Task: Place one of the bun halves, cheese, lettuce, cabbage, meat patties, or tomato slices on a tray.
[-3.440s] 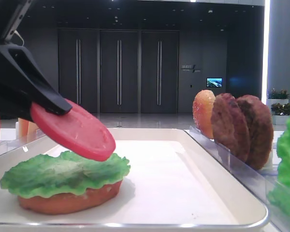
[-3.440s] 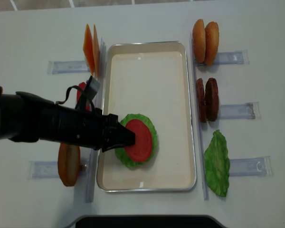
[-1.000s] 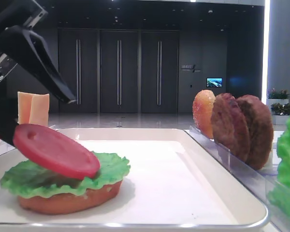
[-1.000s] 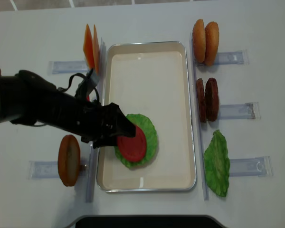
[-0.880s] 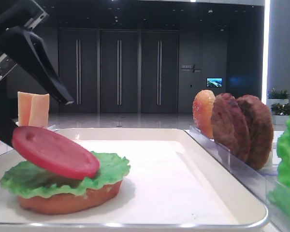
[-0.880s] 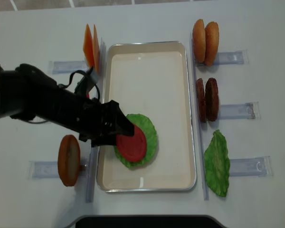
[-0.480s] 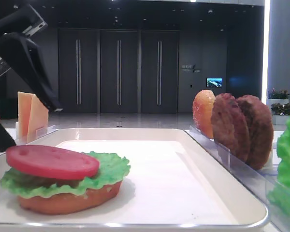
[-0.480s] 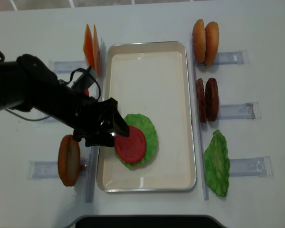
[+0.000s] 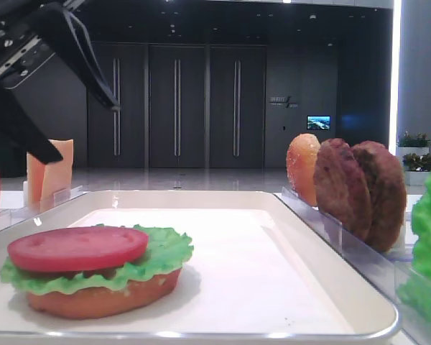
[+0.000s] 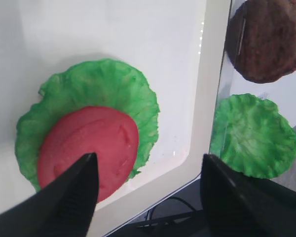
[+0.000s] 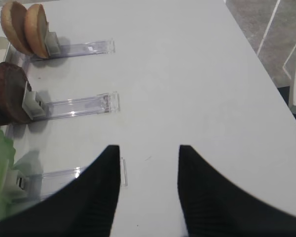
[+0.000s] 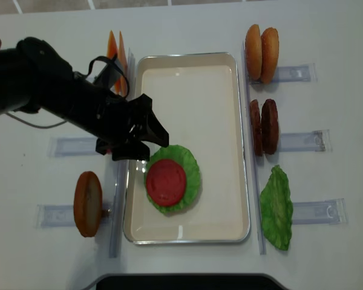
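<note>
The tomato slice now lies flat on the lettuce, which covers a bun half at the near-left of the tray. A second ago it sat tilted with the left gripper still around it; now the left gripper has lifted clear and pulled back toward the tray's left rim, its jaws spread wide and holding nothing. That reads as the tomato placement being finished, leaving the stack ready for another layer.

The overhead view shows the layout: cheese and a spare bun half in racks left of the tray, two bun halves, two patties and a second lettuce leaf on the right. The low side view alone reveals the bottom bun under the lettuce and confirms that the slice rests level. The left wrist view looks down between the spread fingers onto the slice, showing it set off-centre on the leaf. The right wrist view shows the right gripper parked over bare tabletop, jaws apart and empty, well away from the tray.
</note>
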